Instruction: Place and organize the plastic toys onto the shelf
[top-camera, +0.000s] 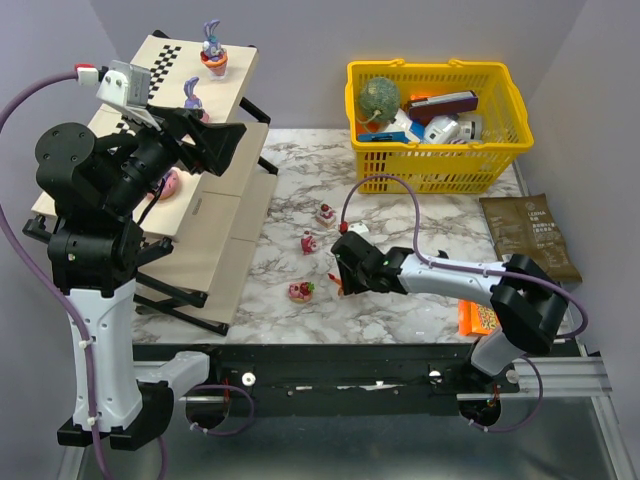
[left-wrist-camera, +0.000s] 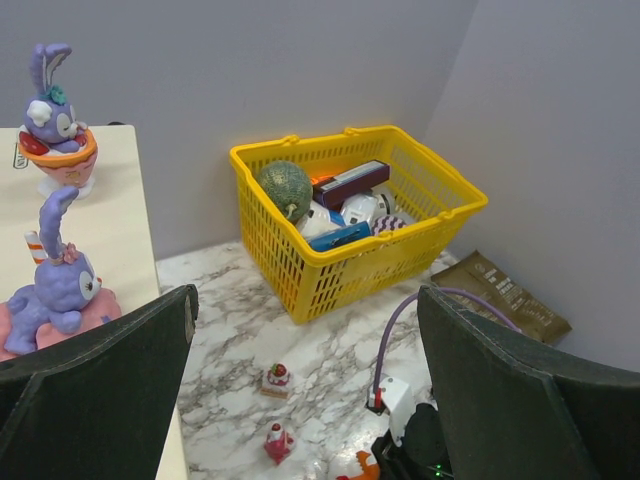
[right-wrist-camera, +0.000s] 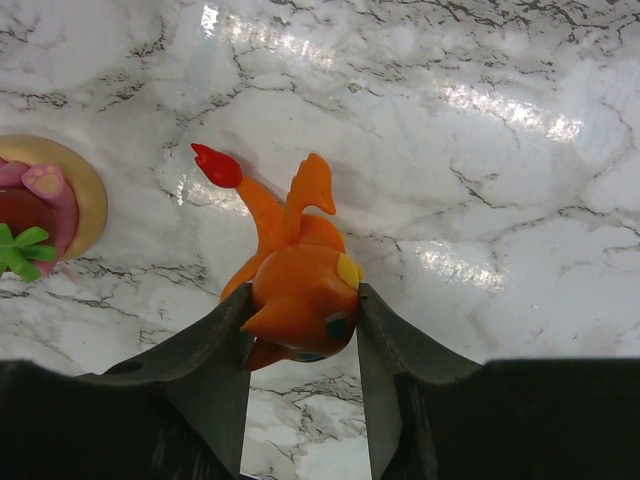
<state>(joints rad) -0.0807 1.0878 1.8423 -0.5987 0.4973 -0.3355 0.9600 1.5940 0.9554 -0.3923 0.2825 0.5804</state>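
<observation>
An orange figurine with a red-tipped tail (right-wrist-camera: 300, 290) stands on the marble table, and my right gripper (right-wrist-camera: 302, 300) is shut on its head, both fingers touching it. From above, that gripper (top-camera: 340, 272) is low at mid-table. Three small pink-red toys (top-camera: 326, 213) (top-camera: 308, 242) (top-camera: 301, 291) lie to its left. The slanted beige shelf (top-camera: 215, 240) carries two purple rabbits (top-camera: 212, 48) (top-camera: 193, 98) and a pink doughnut toy (top-camera: 168, 183). My left gripper (top-camera: 215, 145) hangs open beside the shelf's upper tiers, holding nothing.
A yellow basket (top-camera: 437, 125) with a green ball and boxes stands at the back right. A brown packet (top-camera: 530, 235) and an orange packet (top-camera: 478, 318) lie at the right edge. The right arm's purple cable (top-camera: 380, 190) loops over the table.
</observation>
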